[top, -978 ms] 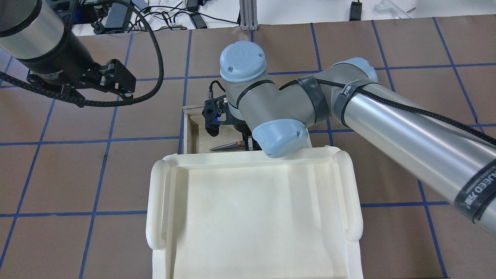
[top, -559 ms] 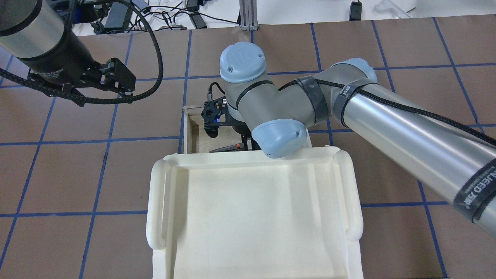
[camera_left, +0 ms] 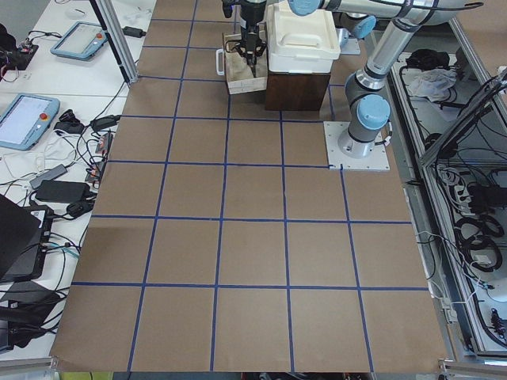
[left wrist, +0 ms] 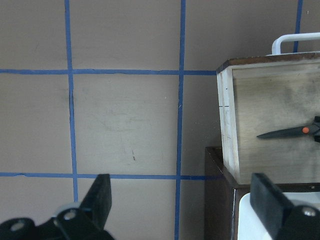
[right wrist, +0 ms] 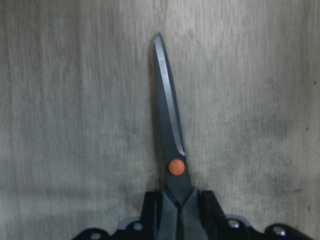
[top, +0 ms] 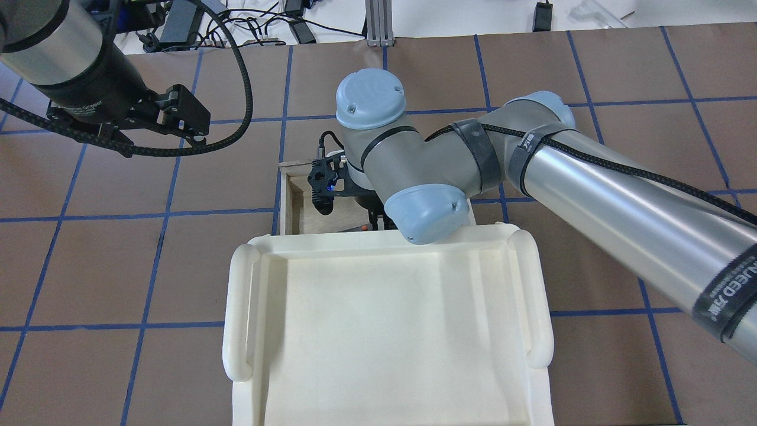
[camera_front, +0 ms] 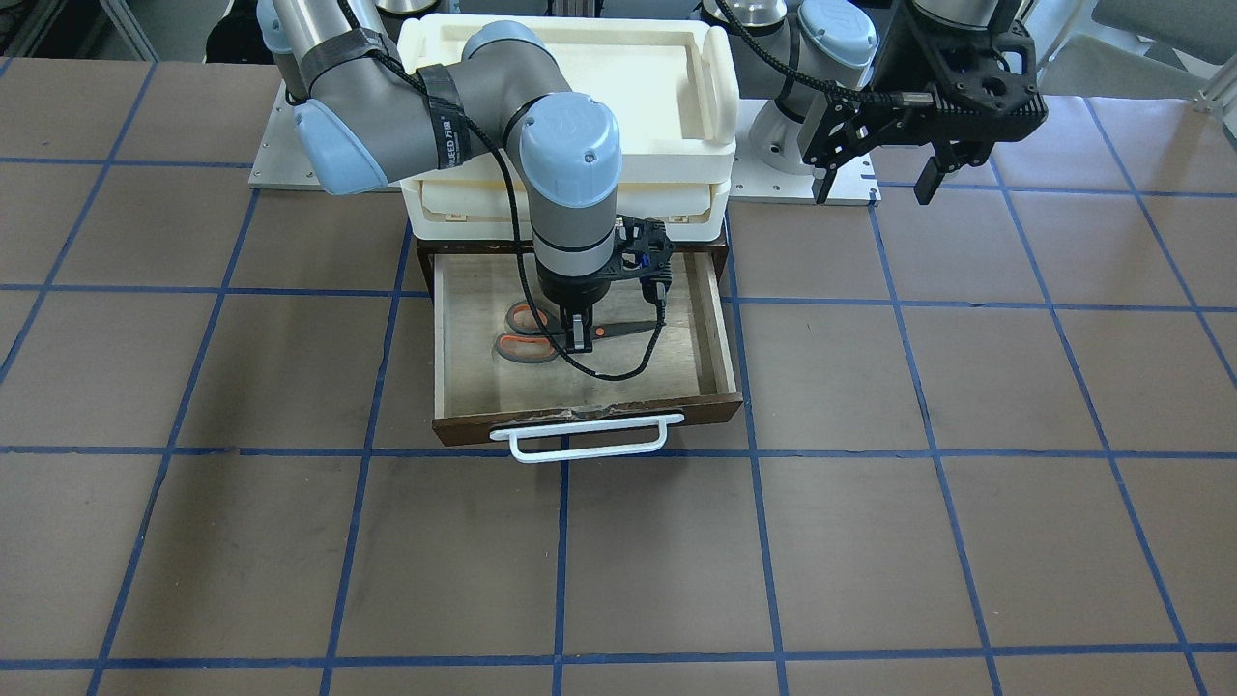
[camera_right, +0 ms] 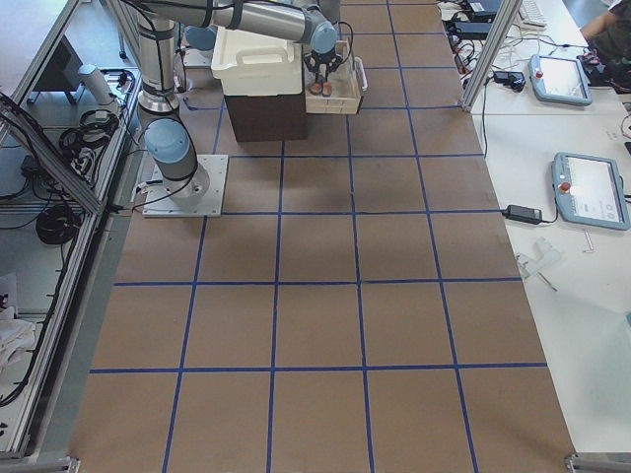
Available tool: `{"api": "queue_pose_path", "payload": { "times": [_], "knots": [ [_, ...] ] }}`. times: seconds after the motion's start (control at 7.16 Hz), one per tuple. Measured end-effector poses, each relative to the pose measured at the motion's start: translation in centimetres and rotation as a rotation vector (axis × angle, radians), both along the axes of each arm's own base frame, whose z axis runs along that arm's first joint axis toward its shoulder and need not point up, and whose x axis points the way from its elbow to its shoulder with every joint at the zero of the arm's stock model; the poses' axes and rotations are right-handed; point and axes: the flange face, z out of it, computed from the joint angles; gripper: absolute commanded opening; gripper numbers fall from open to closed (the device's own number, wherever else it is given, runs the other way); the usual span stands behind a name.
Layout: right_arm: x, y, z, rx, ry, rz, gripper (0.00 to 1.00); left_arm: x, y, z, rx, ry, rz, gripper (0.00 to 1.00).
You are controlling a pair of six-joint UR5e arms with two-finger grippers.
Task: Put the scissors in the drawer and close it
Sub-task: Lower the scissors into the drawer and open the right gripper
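Note:
The scissors (camera_front: 527, 334) are inside the open wooden drawer (camera_front: 722, 333), low over or on its pale floor, with the blades pointing toward the robot's left. My right gripper (camera_front: 578, 335) reaches down into the drawer and is shut on the scissors just behind the orange pivot. The right wrist view shows the blades (right wrist: 169, 125) and both fingers clamped behind the pivot. In the overhead view the scissors (top: 355, 228) are mostly hidden behind the tray edge. My left gripper (camera_front: 875, 182) is open and empty, hovering above the table to the robot's left of the drawer. Its view shows the drawer (left wrist: 227, 135) and scissors (left wrist: 287, 132).
The drawer's white bar handle (camera_front: 578, 442) faces away from the robot. A cream-white plastic tray unit (top: 384, 313) sits on the dark cabinet above the drawer. The brown table has a blue tape grid. Cables and tablets lie beyond the table's edges.
My right gripper has moved the scissors only slightly, but they are almost hidden behind the tray edge in the overhead view. My left arm has drifted slightly farther out.

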Motion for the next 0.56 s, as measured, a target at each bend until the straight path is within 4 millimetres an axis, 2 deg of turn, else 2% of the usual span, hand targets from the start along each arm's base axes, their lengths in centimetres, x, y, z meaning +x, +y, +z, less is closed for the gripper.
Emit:
{"api": "queue_pose_path", "payload": {
  "times": [0.14, 0.28, 0.56],
  "knots": [
    [0.1, 0.1, -0.1, 0.01, -0.006, -0.005, 1.0, -0.1, 0.0, 0.1, -0.002, -0.001, -0.001, 1.0],
    [0.1, 0.1, 0.0, 0.012, -0.011, -0.008, 1.0, -0.1, 0.2, 0.3, -0.003, -0.005, -0.001, 1.0],
    [0.3, -0.6, 1.6, -0.02, -0.025, -0.01, 1.0, -0.1, 0.1, 0.1, 0.004, -0.007, -0.003, 1.0]
  ]
}}
